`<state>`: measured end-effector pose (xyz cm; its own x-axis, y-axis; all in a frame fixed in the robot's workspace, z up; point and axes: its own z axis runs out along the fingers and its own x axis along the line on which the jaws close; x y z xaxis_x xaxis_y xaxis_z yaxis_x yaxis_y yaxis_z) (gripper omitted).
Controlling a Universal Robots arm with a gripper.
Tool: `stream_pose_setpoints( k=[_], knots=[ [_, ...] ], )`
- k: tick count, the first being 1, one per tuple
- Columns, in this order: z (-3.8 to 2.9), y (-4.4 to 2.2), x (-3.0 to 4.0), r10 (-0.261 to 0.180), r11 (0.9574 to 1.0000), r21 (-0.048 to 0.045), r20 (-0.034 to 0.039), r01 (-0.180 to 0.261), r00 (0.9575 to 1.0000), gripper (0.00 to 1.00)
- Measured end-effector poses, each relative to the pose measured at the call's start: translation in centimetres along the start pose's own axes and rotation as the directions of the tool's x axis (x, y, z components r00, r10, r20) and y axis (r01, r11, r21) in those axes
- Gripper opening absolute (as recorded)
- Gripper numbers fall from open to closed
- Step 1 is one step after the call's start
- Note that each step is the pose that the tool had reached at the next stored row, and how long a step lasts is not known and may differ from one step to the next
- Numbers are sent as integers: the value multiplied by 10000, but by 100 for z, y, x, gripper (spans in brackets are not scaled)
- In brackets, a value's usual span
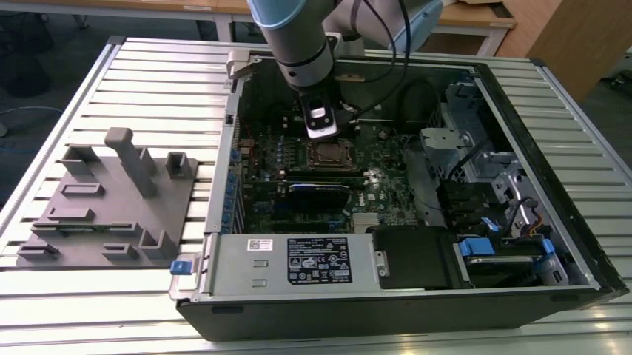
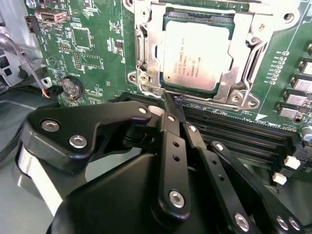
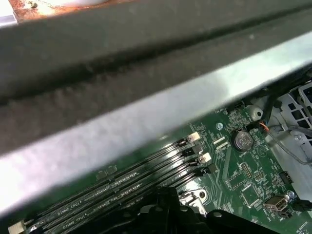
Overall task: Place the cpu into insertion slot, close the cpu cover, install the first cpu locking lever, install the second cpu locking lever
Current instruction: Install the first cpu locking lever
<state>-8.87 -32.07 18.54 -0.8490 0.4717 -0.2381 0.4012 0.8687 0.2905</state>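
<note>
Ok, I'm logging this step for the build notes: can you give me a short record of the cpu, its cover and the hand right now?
cpu: seated in the insertion slot, pale face up
cpu cover: lowered flat, framing the cpu
hand: fingers together, tips at the cover's edge nearest the memory slots; contact unclear
setting: open computer case on a slatted table

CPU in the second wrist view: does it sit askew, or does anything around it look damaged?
Nothing stands out. The cpu lies flat and square, with the cover framing it evenly. No bent or broken parts show. The shut fingers sit close to the cover's edge.
</note>
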Motion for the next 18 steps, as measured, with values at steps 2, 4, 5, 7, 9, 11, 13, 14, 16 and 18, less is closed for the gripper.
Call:
stream_pose_setpoints(
  k=[2,4,5,7,9,11,13,14,16,18],
  knots=[
    [6,-2,-5,-1,10000,-2,6,1,10000,10],
    [7,0,-11,-1,10000,0,0,1,10000,10],
    [8,1,-14,0,10000,1,0,0,10000,10],
    [11,5,-21,0,10000,1,1,0,10000,10],
    [11,6,-22,2,10000,4,-3,-2,10000,10],
    [6,9,-25,3,10000,9,-15,-3,10000,10],
    [0,12,-30,8,10000,8,-31,-8,10000,10],
    [-4,14,-32,9,10000,12,-38,-9,10000,10],
    [-11,17,-37,15,10000,14,-59,-15,10000,10],
    [-10,19,-41,26,10000,0,-83,-26,10000,10]
  ],
)
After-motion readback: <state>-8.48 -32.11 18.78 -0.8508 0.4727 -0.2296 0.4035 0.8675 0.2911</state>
